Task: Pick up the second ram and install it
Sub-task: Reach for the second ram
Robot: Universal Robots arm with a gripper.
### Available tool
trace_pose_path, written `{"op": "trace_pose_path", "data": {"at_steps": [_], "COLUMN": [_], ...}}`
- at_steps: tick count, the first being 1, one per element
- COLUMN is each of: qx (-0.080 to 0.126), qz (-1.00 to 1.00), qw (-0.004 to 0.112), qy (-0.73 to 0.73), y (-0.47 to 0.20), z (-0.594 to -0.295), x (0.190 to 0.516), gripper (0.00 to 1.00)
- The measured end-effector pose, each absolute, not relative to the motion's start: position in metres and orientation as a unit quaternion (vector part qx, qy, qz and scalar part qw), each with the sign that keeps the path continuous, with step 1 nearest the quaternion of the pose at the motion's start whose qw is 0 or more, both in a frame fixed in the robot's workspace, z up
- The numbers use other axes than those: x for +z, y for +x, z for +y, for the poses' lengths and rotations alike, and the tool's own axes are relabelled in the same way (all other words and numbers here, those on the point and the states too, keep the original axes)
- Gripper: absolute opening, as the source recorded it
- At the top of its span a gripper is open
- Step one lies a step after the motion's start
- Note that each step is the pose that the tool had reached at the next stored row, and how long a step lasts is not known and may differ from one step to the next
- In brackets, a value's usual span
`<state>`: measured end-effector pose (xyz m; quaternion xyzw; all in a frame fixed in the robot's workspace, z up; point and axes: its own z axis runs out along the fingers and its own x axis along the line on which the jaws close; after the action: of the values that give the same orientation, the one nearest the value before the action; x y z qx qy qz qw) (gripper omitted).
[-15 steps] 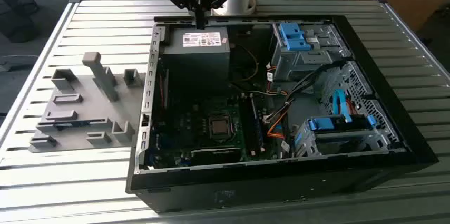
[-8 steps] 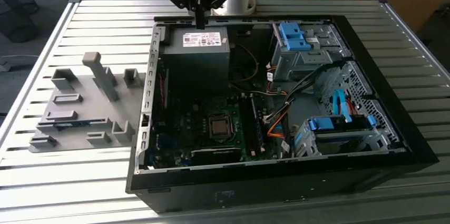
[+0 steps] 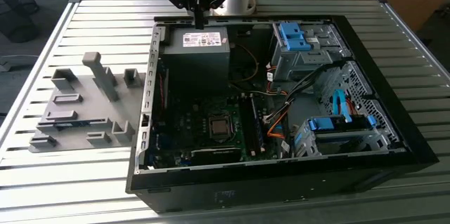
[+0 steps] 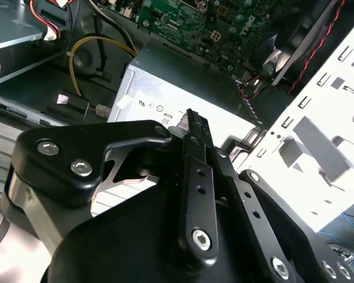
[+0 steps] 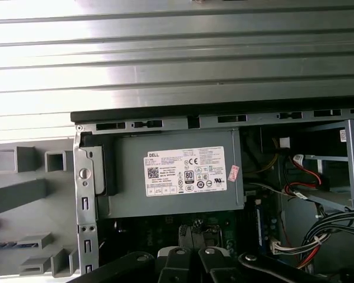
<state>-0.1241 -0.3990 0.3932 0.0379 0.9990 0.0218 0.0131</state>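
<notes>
The second ram [image 3: 73, 124] is a thin blue stick lying in the grey holder fixture [image 3: 84, 103] on the table, at the exterior view's left of the open computer case [image 3: 281, 97]. In the first wrist view the second ram [image 5: 6, 244] shows as a blue strip in the same holder. My gripper [image 3: 200, 22] hangs over the case's far edge, above the power supply [image 3: 197, 55], well away from the stick. Its fingers [image 4: 192, 127] are pressed together and shut, with nothing seen between them.
The case holds a motherboard [image 3: 211, 129], blue drive cages [image 3: 295, 37], and orange and black cables [image 3: 277, 116]. A dark stick [image 3: 252, 124] stands in the memory slots. The slatted metal table [image 3: 84, 182] surrounds the case. Tall grey posts [image 3: 102, 76] rise from the holder fixture.
</notes>
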Motion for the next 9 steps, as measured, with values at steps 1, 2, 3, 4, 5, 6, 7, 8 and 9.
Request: {"op": "trace_pose_path", "data": {"at_steps": [1, 2, 3, 4, 5, 6, 7, 8, 9], "qx": [0.022, 0.022, 0.022, 0.022, 0.022, 0.022, 0.022, 0.022, 0.022], "qz": [0.999, 0.999, 0.999, 0.999, 0.999, 0.999, 0.999, 0.999, 0.999], "qw": [0.013, 0.013, 0.013, 0.013, 0.013, 0.013, 0.013, 0.013, 0.013], "qy": [0.038, 0.038, 0.038, 0.038, 0.038, 0.038, 0.038, 0.038, 0.038], "y": [-0.1248, -0.1255, -0.1261, -0.1268, -0.1274, -0.1279, -0.1285, -0.1289, -0.1293], "z": [-0.399, -0.3989, -0.3989, -0.3989, -0.3989, -0.3989, -0.3989, -0.3989, -0.3989], "x": [0.3933, 0.3932, 0.3932, 0.3931, 0.3931, 0.393, 0.393, 0.3929, 0.3928], "gripper": [0.11, 0.11, 0.11, 0.11, 0.11, 0.11, 0.11, 0.11, 0.11]}}
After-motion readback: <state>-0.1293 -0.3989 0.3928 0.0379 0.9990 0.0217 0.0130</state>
